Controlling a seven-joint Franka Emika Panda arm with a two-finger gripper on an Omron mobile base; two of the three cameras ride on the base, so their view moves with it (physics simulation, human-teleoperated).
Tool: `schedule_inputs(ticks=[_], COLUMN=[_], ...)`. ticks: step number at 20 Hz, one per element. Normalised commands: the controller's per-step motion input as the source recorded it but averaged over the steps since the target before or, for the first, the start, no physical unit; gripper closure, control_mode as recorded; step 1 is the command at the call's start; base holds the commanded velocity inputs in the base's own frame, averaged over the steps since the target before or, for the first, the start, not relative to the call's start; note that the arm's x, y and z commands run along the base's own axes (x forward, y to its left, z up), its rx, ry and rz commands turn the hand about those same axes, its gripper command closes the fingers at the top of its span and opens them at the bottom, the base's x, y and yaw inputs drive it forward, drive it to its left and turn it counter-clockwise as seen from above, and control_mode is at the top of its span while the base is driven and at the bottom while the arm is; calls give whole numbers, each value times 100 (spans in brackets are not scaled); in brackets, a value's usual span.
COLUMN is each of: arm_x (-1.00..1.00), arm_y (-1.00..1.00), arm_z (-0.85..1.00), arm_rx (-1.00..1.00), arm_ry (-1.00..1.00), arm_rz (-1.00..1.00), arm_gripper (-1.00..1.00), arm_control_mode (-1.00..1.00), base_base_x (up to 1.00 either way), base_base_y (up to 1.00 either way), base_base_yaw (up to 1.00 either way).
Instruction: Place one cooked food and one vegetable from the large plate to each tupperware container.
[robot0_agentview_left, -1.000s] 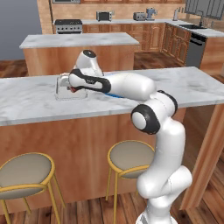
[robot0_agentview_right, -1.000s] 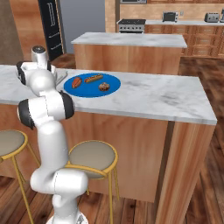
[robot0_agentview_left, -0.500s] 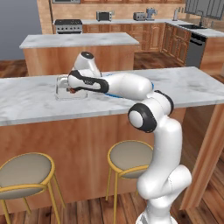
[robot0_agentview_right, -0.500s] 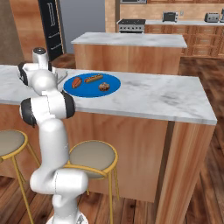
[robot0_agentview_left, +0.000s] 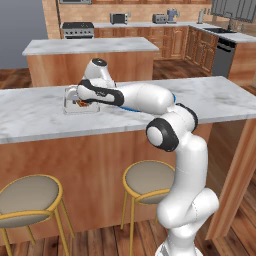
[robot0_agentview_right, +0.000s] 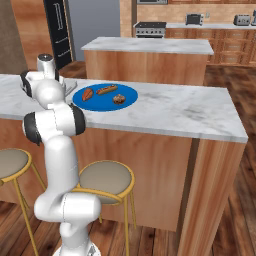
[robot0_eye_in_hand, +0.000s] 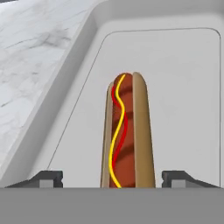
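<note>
1 hot dog lies in the pale tray between the spread claw.

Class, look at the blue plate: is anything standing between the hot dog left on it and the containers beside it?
The carrot does. The hot dog lies uncovered on the plate, beside the carrot; the arm hides the containers in the right base view.

marble counter, two round stools, back island
</note>
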Motion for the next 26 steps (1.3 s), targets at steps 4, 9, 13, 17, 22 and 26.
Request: schedule_inputs(ticks=[4, 9, 13, 17, 22, 26], arm_x=[-18, -69, -45, -55, -39, -25], arm_y=[-10, -30, -13, -68, -85, -85], arm_z=[0, 11, 66, 39, 24, 3], arm_rx=[0, 0, -3, 0, 0, 0], arm_ry=[0, -9, -9, 0, 2, 8], arm_rz=[0, -2, -3, -6, -7, -8], arm_gripper=[-100, -100, -100, -100, -100, -100], arm_control_mode=[-100, -100, -100, -100, -100, -100], base_base_x=[0, 0, 0, 0, 0, 0], base_base_y=[0, 0, 0, 0, 0, 0], base_base_yaw=[0, 0, 0, 0, 0, 0])
